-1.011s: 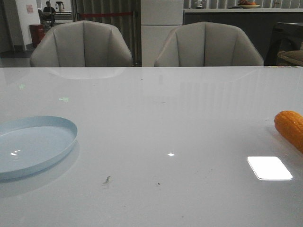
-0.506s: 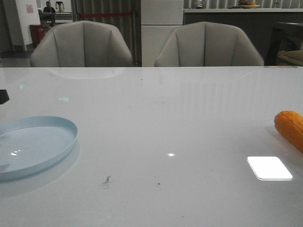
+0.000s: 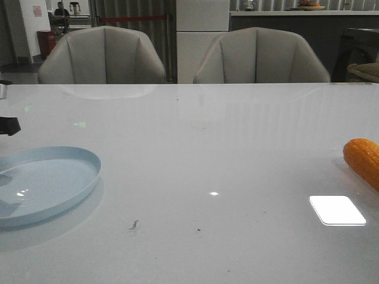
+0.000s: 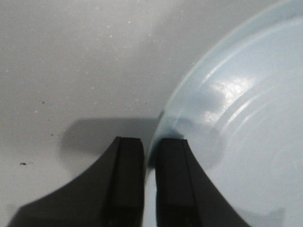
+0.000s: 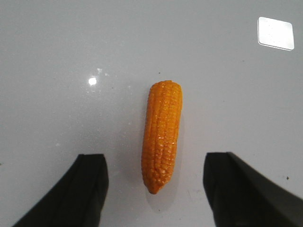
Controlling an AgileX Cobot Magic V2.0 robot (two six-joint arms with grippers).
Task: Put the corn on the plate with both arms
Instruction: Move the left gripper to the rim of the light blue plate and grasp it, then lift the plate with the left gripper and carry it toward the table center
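Note:
The pale blue plate sits at the table's left front. In the left wrist view my left gripper is closing on the plate's rim, one finger inside the plate and one outside. Only a black bit of the left arm shows at the left edge of the front view. The orange-yellow corn lies on the table at the far right edge. In the right wrist view the corn lies lengthwise between the wide-open fingers of my right gripper, which hangs above it without touching.
Two grey chairs stand behind the table's far edge. A flat white square with rounded corners lies on the glossy tabletop near the corn. Small dark specks mark the front middle.
The left arm has come into the front view at the left edge. The plate has shifted slightly to the right. The corn has not moved.

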